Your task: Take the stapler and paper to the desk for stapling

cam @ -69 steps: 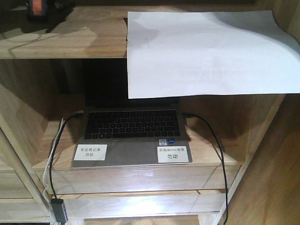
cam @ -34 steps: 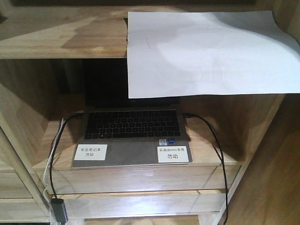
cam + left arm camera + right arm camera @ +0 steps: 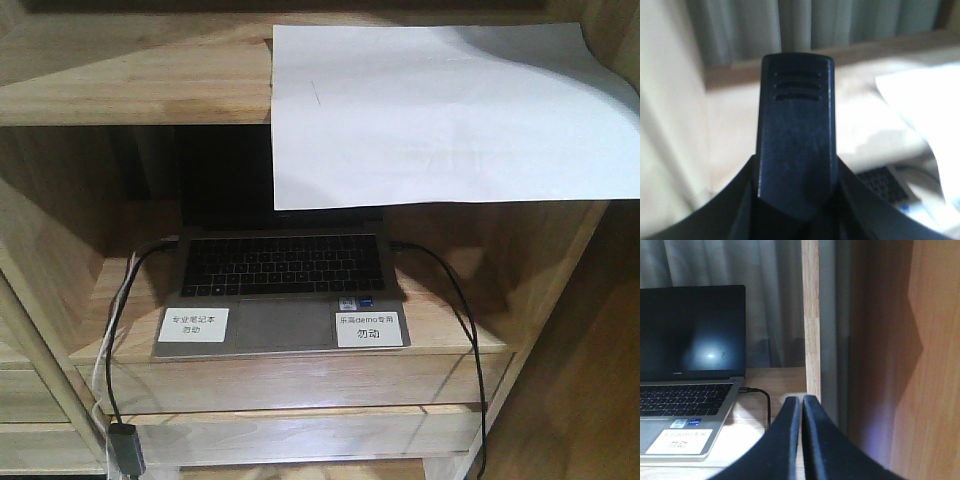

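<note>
Gone from the shelf [image 3: 130, 80] is the stapler [image 3: 796, 135]; paper [image 3: 440, 110] hides laptop screen [image 3: 225, 185].

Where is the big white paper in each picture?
Front view: paper at top right, hanging down over the laptop.
Left wrist view: paper blurry, at the right edge.
Right wrist view: not in it.
Shared landmark: the laptop, bottom right in the left wrist view, left side in the right wrist view.

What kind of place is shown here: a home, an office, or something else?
Probably an office or study corner: an open laptop sits inside a wooden shelf unit, a sheet of paper lies on the shelf above, and curtains hang behind.
</note>
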{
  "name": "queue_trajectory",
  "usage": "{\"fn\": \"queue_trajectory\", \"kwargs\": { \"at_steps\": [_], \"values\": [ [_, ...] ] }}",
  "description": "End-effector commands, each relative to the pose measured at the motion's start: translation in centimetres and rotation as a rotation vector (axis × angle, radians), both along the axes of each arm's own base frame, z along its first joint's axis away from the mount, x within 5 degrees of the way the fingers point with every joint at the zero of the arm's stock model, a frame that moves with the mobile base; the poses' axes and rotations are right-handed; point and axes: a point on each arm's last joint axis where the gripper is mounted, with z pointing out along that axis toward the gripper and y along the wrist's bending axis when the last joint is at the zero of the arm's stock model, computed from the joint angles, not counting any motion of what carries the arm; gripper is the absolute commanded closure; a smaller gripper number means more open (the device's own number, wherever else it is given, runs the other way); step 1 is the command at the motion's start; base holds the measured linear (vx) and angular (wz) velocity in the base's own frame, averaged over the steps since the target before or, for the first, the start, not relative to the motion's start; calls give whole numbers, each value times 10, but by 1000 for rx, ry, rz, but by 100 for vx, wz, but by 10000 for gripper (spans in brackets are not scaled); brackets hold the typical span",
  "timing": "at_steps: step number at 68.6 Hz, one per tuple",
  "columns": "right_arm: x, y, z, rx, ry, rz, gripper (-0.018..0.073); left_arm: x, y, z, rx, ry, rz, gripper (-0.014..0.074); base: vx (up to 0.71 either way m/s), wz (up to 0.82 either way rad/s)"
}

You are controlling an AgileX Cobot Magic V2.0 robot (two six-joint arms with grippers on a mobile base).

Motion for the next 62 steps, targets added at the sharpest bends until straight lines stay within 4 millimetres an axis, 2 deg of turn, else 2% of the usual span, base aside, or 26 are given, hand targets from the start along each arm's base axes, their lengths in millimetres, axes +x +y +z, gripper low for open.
{"fn": "queue_trajectory", "kwargs": {
  "at_steps": [1, 15, 33, 49, 62],
  "values": [
    [-1, 0, 7, 1, -88, 1, 568, -19, 6, -2, -45, -150, -15, 603, 0, 0],
    [-1, 0, 7, 1, -88, 1, 568, -46, 16, -55, -35, -123, -18, 603, 0, 0],
    [-1, 0, 7, 1, -88, 1, 568, -72, 25, -126, -31, -114, -23, 603, 0, 0],
    [-1, 0, 7, 1, -88, 1, 568, -89, 31, -162, -43, -151, -25, 603, 0, 0],
    [-1, 0, 7, 1, -88, 1, 568, -92, 33, -170, -42, -148, -24, 603, 0, 0]
  ]
}}
